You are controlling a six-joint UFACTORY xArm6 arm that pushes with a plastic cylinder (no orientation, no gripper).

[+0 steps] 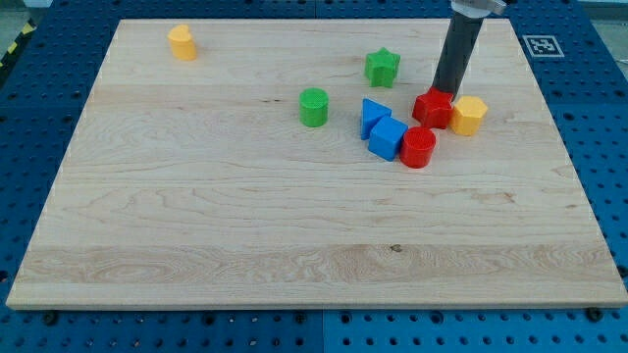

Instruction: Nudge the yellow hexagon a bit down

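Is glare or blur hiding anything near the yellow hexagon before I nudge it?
Camera view: lighting is even, no glare on the wooden board; blocks cast only soft, short shadows. The yellow hexagon block is sharp, beside the red block. My tip on the dark rod sits just behind that red block; the rod's top is cropped.

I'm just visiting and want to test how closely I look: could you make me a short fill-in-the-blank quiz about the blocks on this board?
1. My tip is just above the ___ star-like block.
2. The yellow hexagon sits right beside that block, on the view's ___ side of it.
3. The green cylinder lies to the view's ___ of the two blue blocks.
4. The block alone near the view's top left corner is ___.

Missing words: red; right; left; yellow
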